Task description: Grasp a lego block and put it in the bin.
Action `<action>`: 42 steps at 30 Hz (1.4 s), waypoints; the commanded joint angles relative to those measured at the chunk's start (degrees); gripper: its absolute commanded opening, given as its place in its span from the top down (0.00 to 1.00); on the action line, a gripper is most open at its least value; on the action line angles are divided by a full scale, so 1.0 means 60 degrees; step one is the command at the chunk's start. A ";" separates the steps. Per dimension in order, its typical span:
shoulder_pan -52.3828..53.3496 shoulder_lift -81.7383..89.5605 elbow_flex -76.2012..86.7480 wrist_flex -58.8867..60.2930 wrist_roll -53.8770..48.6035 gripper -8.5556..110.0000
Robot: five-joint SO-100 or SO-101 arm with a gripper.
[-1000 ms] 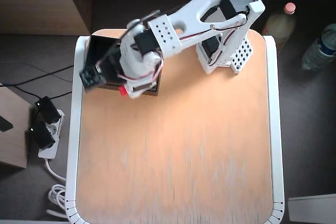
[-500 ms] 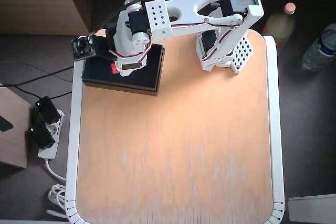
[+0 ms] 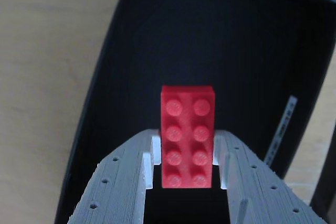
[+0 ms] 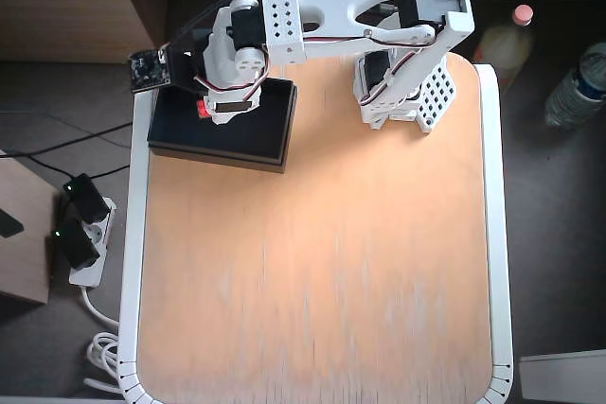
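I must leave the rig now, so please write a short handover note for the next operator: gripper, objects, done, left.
Gripper: shut on the small red studded plastic lego block, held between both fingers.
Position: block hangs over the shallow black rectangular bin at the far left corner of the table in the overhead view.
Done: block grasped and carried over the bin.
Left: open the gripper to drop the block inside, then withdraw.

The counter (image 4: 322,272) has a pale wood top with a white rim. On it, the black bin (image 4: 227,134) sits toward eleven o'clock and the arm's base (image 4: 417,101), seemingly bolted down, toward one o'clock.
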 commanded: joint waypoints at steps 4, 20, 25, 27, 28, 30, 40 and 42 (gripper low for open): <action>0.0161 0.0425 0.0176 -0.0410 0.0117 0.93; 0.0117 0.0439 0.0234 -0.0396 0.0220 0.81; 0.0059 0.0513 0.0220 -0.0410 0.0264 0.81; -0.0088 0.0630 0.0220 -0.0410 0.0278 0.81; -0.0190 0.0732 0.0205 -0.0410 0.0220 0.81; -0.0439 0.1025 0.0205 -0.0410 0.0088 0.81; -0.2607 0.2725 0.0220 -0.0410 -0.0659 0.86; -0.3164 0.2988 0.0220 -0.0410 -0.0908 0.92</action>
